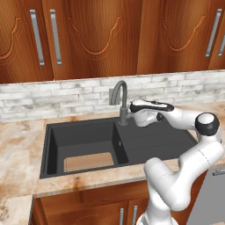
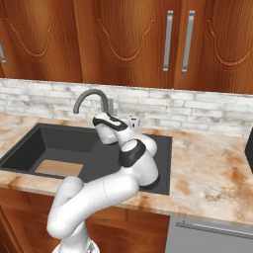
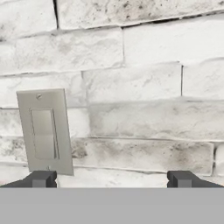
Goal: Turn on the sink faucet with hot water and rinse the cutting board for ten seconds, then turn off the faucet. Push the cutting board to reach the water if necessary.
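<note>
Nearest the base, the marble counter [image 1: 17, 145] runs along the front, and set into it is the one matte black sink [image 1: 52, 149], a single deep basin with a flat drainboard on its right. Down in that basin lies the cutting board [image 1: 88, 161], just one, flat on the floor at the near edge and toward the right of the basin, dry as far as these pictures tell. Further back, the arm reaches across the drainboard and the gripper [image 3: 111, 179] sits right beside the base of the sink faucet [image 1: 120, 94], one dark gooseneck with its spout arching left over the basin. In the hand view the two finger tips stand well apart, nothing between them, pointed at the white brick backsplash [image 3: 144, 109] with one grey wall switch plate [image 3: 45, 131] well left of centre. No stream falls from the spout, so I'd call the task barely begun: the lever is not yet turned to hot, the rinse is not started, and shutting off comes after that. The board also looks to lie nearer than the spout's mouth, so a push toward the back may be needed. Farthest back, wooden cabinets [image 1: 92, 35] hang above, with four metal door handles in the left base view.
</note>
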